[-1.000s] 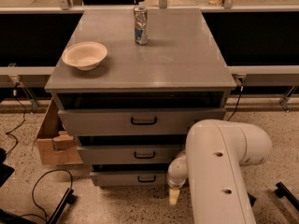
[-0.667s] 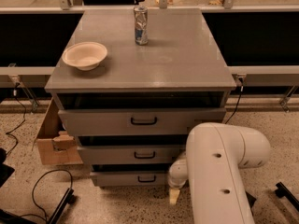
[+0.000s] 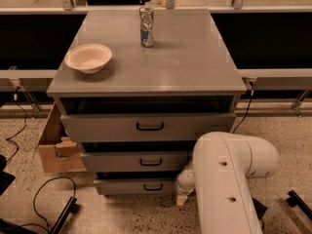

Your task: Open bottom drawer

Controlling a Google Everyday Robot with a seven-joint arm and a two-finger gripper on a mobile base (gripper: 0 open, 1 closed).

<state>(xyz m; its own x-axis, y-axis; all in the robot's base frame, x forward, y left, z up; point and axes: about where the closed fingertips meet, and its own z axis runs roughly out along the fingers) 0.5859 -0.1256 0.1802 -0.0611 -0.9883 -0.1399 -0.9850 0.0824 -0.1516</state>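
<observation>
The robot's white arm (image 3: 224, 189) fills the lower right of the frame. A thick link rises from the bottom edge to a rounded elbow at right of centre. From there a slimmer, rounded section bends back down and to the left, ending low beside the grey cabinet (image 3: 195, 67).

The gripper (image 3: 182, 198) hangs from that section at lower centre, and only a cream-coloured tip shows, pointing down toward the speckled floor (image 3: 126, 218). It sits in front of the right part of the bottom drawer (image 3: 122, 186), well to the right of the black loop handle (image 3: 153, 186). Whether it touches the drawer front and whether it holds anything cannot be told, since the arm hides most of it.

The bottom drawer is the lowest and narrowest front of the three, at lower centre, under the middle drawer (image 3: 112, 162) and the top drawer (image 3: 97, 128). A dark gap shows above each front.

On the cabinet top, a pale bowl (image 3: 88, 57) sits at upper left and a can (image 3: 146, 26) stands upright at upper centre. An open cardboard box (image 3: 56, 147) rests on the floor at the left, against the cabinet's side
</observation>
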